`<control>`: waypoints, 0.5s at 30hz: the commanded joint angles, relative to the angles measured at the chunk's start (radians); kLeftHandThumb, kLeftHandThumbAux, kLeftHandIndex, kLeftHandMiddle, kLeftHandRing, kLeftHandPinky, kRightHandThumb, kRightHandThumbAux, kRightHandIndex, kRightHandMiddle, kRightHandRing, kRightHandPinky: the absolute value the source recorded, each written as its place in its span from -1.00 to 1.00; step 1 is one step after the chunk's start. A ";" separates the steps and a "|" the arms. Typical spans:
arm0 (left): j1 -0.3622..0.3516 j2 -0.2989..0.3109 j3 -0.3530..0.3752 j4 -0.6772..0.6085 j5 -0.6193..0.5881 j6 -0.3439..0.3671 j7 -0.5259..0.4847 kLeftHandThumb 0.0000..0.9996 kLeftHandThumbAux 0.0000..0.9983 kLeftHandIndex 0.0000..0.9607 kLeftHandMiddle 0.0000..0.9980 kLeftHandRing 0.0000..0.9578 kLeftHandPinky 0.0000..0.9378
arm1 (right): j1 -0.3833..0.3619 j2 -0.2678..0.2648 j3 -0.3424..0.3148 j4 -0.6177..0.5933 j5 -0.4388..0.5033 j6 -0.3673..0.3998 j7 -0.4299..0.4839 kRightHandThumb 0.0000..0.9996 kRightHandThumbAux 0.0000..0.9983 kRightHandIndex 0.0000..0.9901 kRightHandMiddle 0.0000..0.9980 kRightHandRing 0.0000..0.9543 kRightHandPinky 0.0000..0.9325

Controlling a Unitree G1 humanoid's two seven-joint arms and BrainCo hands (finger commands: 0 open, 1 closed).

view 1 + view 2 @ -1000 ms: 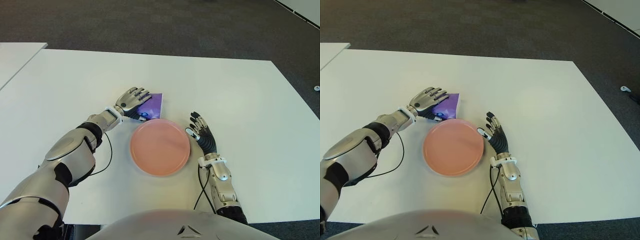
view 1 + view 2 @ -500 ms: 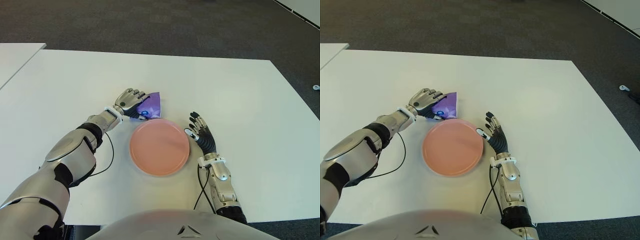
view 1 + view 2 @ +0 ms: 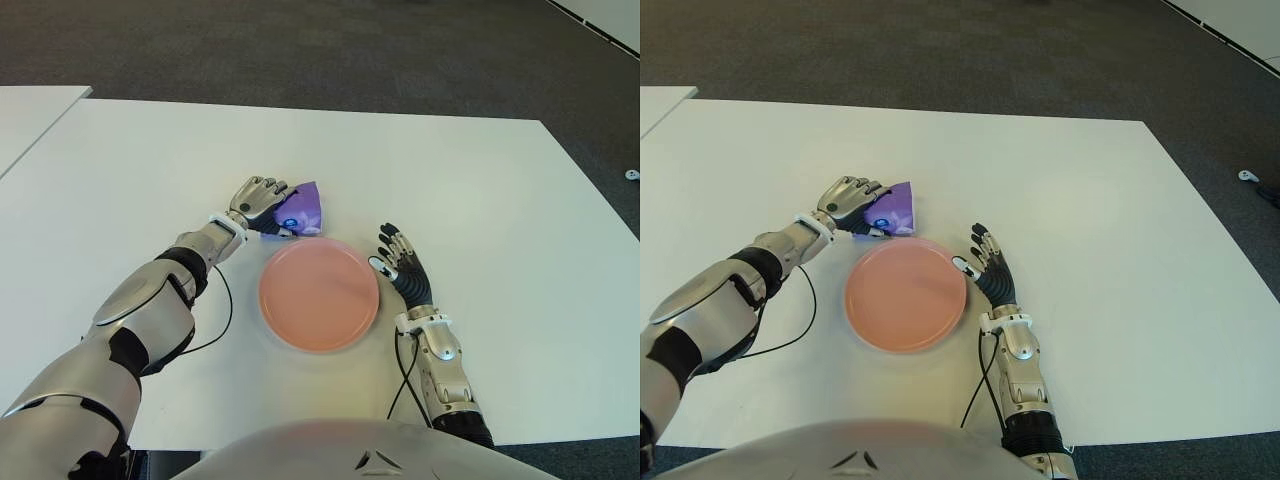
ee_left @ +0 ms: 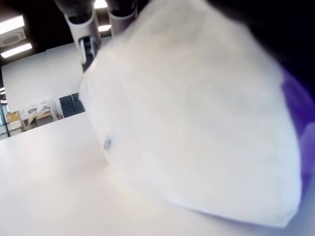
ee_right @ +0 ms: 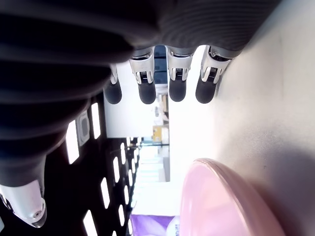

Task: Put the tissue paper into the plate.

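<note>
Two hands are in play, though only one is working. The left hand (image 3: 262, 200) has its fingers (image 3: 271, 187) curled over the purple tissue paper pack (image 3: 303, 210), pinching its near edge; one corner looks tipped up while the rest seems to sit on the white tabletop (image 3: 480, 190). In the left wrist view the pack fills nearly everything, pressed close against the palm, so the hold looks snug, though I cannot see how far the thumb has come underneath.

To do this step well, I would say the hand should firm up its grip before lifting, raise the pack high enough to pass over the rim, then carry it the short way toward the robot's body and release it over the middle of the pink plate (image 3: 319, 294), which lies just beside the pack. A soft, slippery wrapper could slide out of a shallow pinch, so a slow lift seems wise.

The right hand (image 3: 403, 266) shows just to the right of the plate, fingers spread and holding nothing.

Counting up: one tissue pack, one plate, one tabletop, two hands. The plate holds nothing yet.
</note>
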 commanded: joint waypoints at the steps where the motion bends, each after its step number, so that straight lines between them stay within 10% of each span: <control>1: 0.112 -0.005 -0.020 0.057 0.032 -0.027 -0.072 0.44 0.40 -0.08 0.68 0.69 0.72 | 0.058 -0.002 0.001 0.084 -0.006 0.075 -0.002 -0.81 0.23 -1.00 -1.00 -1.00 -1.00; 15: 0.109 -0.011 0.003 0.058 0.030 -0.027 -0.069 0.44 0.40 -0.08 0.68 0.70 0.72 | 0.043 0.001 -0.002 0.110 -0.006 0.063 -0.005 -0.81 0.26 -1.00 -1.00 -1.00 -1.00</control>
